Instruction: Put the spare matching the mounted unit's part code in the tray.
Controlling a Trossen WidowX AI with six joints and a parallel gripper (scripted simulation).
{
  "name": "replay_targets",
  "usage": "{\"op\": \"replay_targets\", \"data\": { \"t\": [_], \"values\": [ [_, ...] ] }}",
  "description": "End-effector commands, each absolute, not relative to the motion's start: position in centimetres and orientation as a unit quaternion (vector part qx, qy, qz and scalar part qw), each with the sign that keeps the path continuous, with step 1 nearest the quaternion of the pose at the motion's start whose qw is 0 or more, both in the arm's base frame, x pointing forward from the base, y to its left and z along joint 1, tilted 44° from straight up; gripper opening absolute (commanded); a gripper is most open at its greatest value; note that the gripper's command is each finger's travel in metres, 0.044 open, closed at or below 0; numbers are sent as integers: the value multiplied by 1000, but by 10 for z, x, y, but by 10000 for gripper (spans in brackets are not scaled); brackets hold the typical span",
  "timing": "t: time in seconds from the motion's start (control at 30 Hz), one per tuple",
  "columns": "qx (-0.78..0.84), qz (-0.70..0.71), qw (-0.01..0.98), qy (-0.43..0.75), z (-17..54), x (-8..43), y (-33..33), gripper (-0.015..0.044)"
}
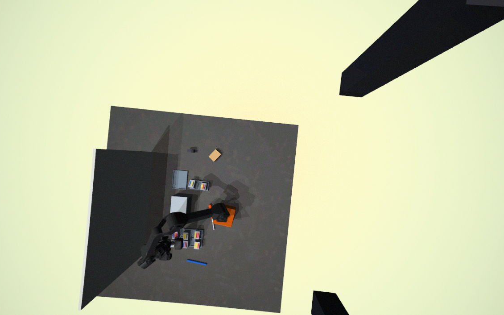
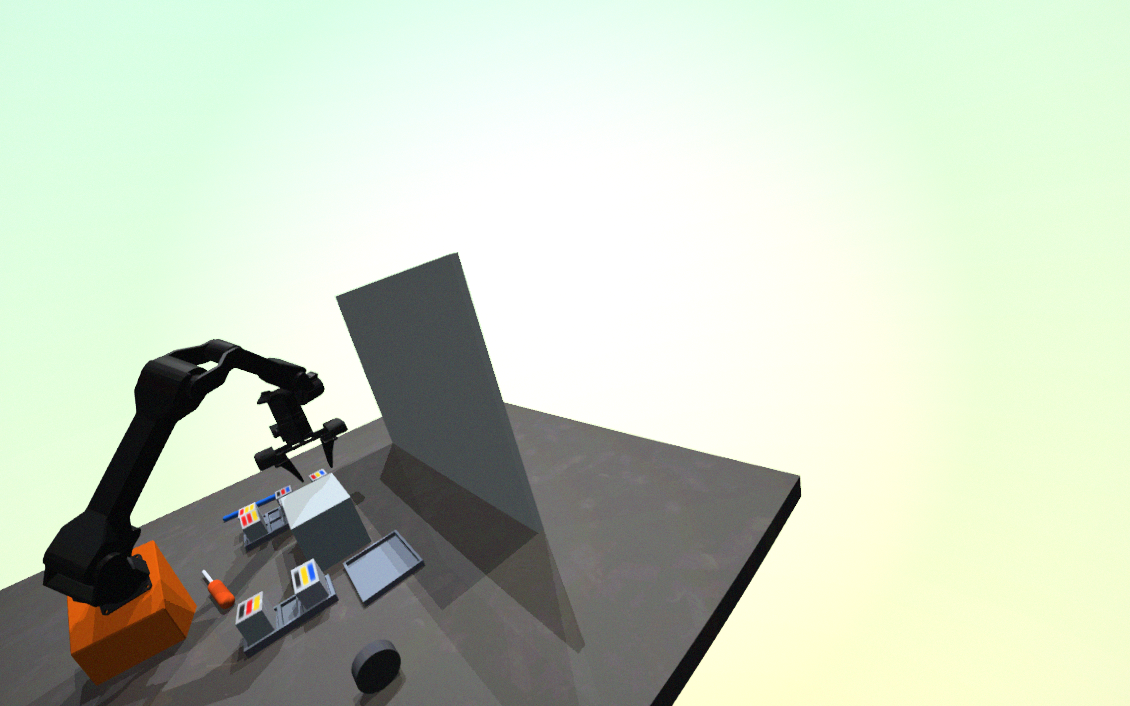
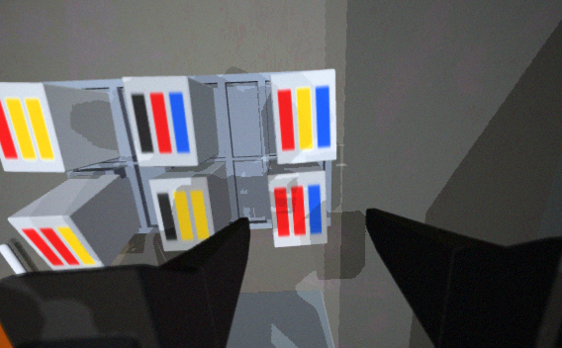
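Overhead, rack (image 3: 249, 124) holds six striped spares; end effector (image 3: 309, 237) open, holding nothing.

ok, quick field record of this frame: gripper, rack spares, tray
gripper: open partway, empty, above the rack
rack: six spares, two rows
top row: red-yellow-yellow, black-red-blue, red-yellow-blue
bottom row: red-red-yellow, black-yellow-yellow, red-red-blue
nearest the gap between fingers: red-red-blue
tray: nothing in it
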State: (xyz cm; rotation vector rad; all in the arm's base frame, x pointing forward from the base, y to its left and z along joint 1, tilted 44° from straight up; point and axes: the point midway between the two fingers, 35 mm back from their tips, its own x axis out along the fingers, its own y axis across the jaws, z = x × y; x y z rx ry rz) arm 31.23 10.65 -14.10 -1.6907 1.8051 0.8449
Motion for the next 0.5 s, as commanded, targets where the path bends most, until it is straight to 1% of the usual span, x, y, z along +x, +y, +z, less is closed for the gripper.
{"op": "replay_targets", "data": {
  "t": [0.0,0.47],
  "values": [
    [-626,313,256,667,-148,311,100,300],
    [-626,312,256,667,-165,308,84,300]
  ]
}}
